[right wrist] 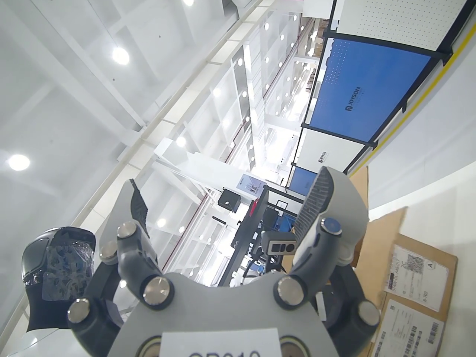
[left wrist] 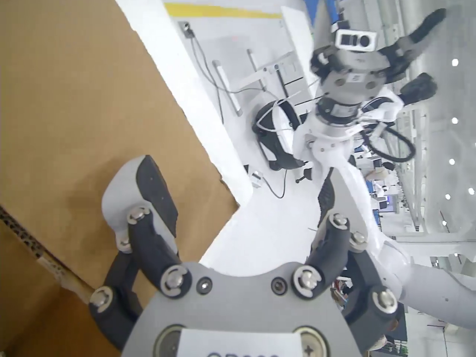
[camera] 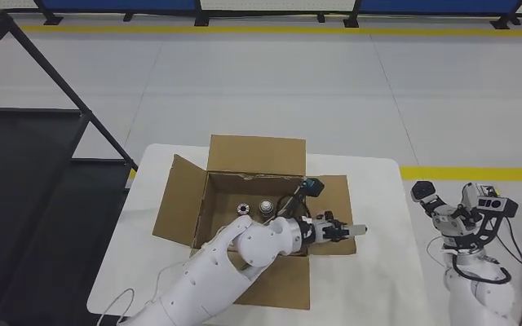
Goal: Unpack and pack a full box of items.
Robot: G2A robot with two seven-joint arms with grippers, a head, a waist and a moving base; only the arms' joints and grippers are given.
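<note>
The box [camera: 257,155] sits open in the middle of the white counter [camera: 367,269], with its flaps spread out. Two small round things [camera: 265,207] lie inside, so I think more unpacking is left. The left claw [left wrist: 241,169] is open and empty over the box's right flap. The right claw [right wrist: 227,195] is open too, off beside the counter, pointing up.

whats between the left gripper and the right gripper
Just bare white table, then floor, in the top view. The left gripper is over the box flap, the right gripper past the table's edge.
</note>
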